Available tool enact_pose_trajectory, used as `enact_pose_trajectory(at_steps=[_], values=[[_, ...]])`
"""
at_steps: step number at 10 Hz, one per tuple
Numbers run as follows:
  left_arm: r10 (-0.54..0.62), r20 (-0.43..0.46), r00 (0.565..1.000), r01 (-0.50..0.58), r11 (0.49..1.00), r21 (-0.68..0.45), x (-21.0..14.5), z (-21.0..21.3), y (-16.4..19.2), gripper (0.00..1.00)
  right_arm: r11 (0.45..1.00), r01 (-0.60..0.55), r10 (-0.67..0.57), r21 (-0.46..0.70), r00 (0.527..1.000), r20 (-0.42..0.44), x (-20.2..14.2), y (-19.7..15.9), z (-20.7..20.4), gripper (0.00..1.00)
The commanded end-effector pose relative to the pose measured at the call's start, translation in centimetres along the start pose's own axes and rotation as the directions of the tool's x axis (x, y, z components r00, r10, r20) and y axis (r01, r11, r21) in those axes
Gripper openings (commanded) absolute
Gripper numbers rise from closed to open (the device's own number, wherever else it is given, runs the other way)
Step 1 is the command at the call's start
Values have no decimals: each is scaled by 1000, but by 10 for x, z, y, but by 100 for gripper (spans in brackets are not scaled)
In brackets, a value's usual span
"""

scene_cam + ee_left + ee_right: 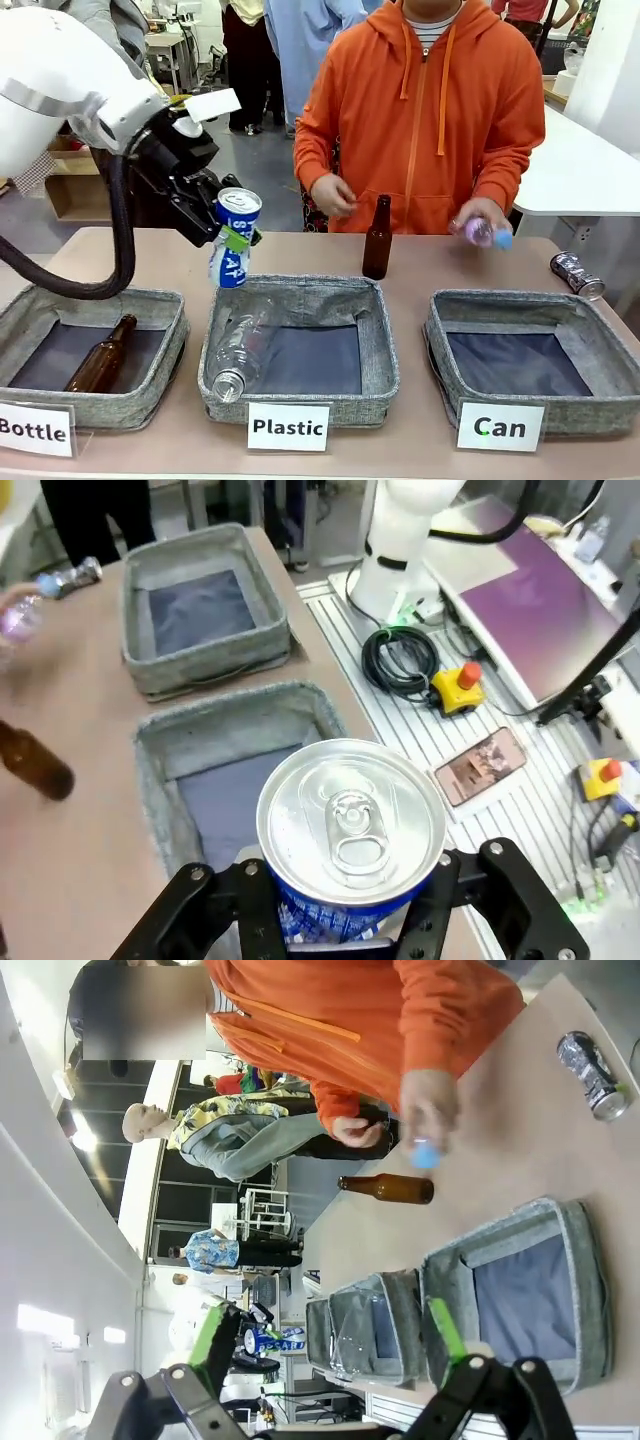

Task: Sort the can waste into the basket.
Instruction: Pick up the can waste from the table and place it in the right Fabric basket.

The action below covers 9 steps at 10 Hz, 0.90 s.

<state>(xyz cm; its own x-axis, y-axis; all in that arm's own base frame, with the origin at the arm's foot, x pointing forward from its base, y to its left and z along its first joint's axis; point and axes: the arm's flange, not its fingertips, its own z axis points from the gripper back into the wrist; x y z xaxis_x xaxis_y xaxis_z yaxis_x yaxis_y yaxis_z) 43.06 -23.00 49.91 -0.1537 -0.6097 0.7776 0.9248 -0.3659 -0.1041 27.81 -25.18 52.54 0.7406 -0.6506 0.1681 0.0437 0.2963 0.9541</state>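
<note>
The table (130, 262) carries three baskets in one row along its near edge. The Can basket (515, 299) at the robot's right shows its dark lining open. The left arm (60, 70) reaches in from the left, and the left gripper (236, 240) pinches the blue can (237, 210) upright over the back left corner of the Plastic basket (385, 350). The right gripper (330, 1338) is spread. There are two cans; the silver can (577, 275) lies behind the Can basket, near the table's right edge.
</note>
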Motion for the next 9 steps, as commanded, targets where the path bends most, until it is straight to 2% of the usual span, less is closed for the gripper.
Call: enact_pose_trajectory(at_steps=[1, 2, 3, 4, 5, 6, 7, 8, 9], values=[[-70, -20, 997, 70, 998, -8, 48, -65, 12, 33, 1000, 15, -16, -11, 999, -31, 0, -4, 7, 100], [-133, -49, 990, 132, 991, -15, 82, -98, 17, 33, 1000, 23, -23, -5, 1000, -16, 2, -4, 9, 100], [-247, -61, 967, 242, 967, -73, 122, -140, 18, 33, 999, 38, -38, 2, 999, -10, 5, -3, 12, 100], [-322, -124, 939, 287, 928, -238, 168, -203, 11, 33, 998, 58, -58, 5, 998, 6, 11, -2, 14, 100], [-399, -240, 885, 322, 897, -303, 202, -248, 7, 33, 998, 62, -62, 10, 998, 15, 14, -2, 16, 100], [-451, -308, 838, 372, 884, -283, 238, -275, 8, 33, 998, 60, -60, 18, 998, 16, 14, -2, 16, 100], [-474, -346, 810, 422, 880, -219, 273, -300, 9, 33, 998, 63, -64, 15, 998, 27, 15, -4, 18, 100], [-446, -403, 799, 441, 890, -111, 308, -324, 21, 33, 997, 76, -76, 33, 997, 14, 13, -6, 23, 100], [-416, -412, 811, 392, 908, -146, 331, -344, 41, 33, 995, 88, -86, 45, 995, -48, 6, -7, 31, 100]])
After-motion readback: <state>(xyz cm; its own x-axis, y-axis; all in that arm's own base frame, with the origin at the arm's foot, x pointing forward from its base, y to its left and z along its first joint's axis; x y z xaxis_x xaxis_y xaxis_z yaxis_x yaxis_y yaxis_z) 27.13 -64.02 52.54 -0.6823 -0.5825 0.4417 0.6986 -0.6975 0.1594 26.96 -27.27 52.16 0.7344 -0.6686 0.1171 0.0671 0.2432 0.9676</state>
